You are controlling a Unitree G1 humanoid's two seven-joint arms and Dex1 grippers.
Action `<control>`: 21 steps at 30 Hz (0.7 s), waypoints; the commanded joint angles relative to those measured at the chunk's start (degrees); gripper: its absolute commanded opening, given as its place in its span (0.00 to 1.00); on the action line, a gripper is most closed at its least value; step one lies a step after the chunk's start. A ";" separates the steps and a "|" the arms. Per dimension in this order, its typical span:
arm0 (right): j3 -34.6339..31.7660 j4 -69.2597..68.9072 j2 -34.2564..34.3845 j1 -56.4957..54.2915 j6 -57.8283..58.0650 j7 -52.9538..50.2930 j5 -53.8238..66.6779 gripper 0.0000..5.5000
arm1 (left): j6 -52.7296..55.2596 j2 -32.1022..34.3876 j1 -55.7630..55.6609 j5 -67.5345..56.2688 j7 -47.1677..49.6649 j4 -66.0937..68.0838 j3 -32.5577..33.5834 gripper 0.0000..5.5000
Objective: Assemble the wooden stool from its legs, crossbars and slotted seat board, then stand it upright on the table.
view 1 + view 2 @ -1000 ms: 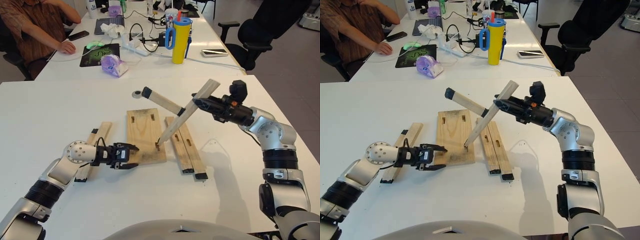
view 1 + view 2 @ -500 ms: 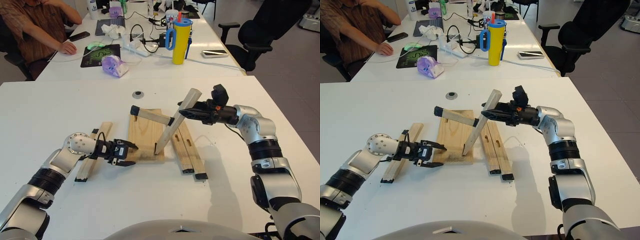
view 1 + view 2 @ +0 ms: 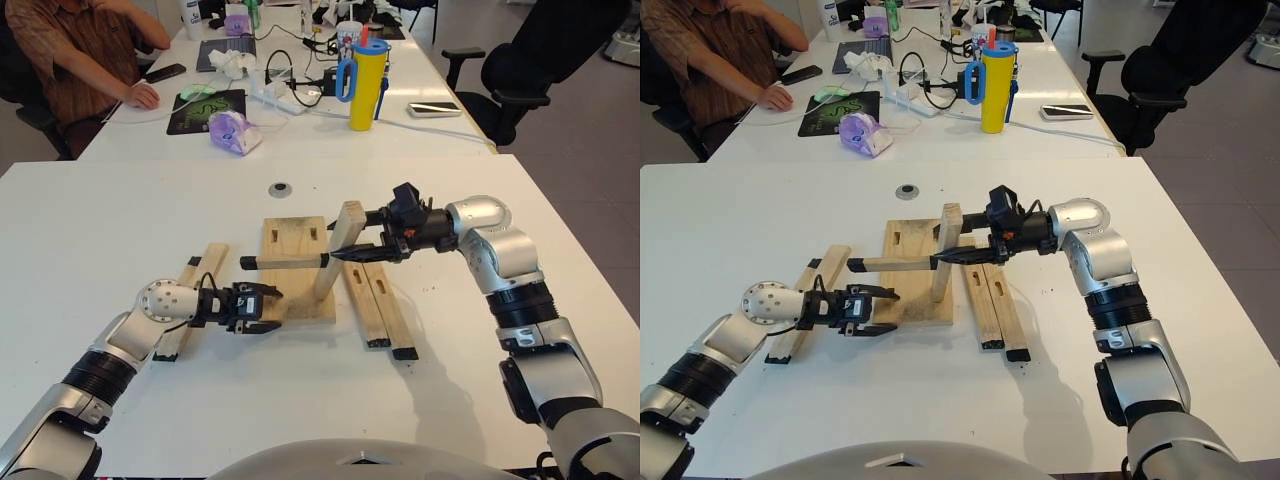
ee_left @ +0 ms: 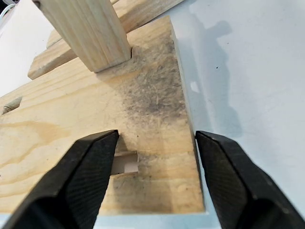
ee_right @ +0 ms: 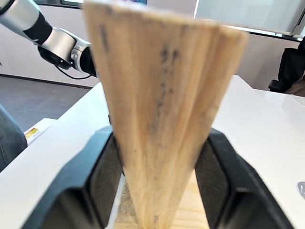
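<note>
Up close, left gripper (image 4: 156,143) gapes over a slot (image 4: 125,164) in the seat board (image 4: 71,109); right gripper (image 5: 159,176) clamps the leg (image 5: 162,95).

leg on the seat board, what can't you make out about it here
- Left wrist view: the leg hides its own slot in the board, so whether its foot is seated cannot be told; the edge cuts off its top.
- Right wrist view: the leg blocks most of the board beneath.
- Eye views: the right gripper covers the joint of leg and crossbar.
</note>
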 commanded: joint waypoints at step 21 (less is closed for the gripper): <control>-7.88 -16.04 -14.46 10.14 12.70 -15.40 -7.00 0.58 | 14.85 -3.71 13.89 7.31 10.43 3.94 -5.18 0.54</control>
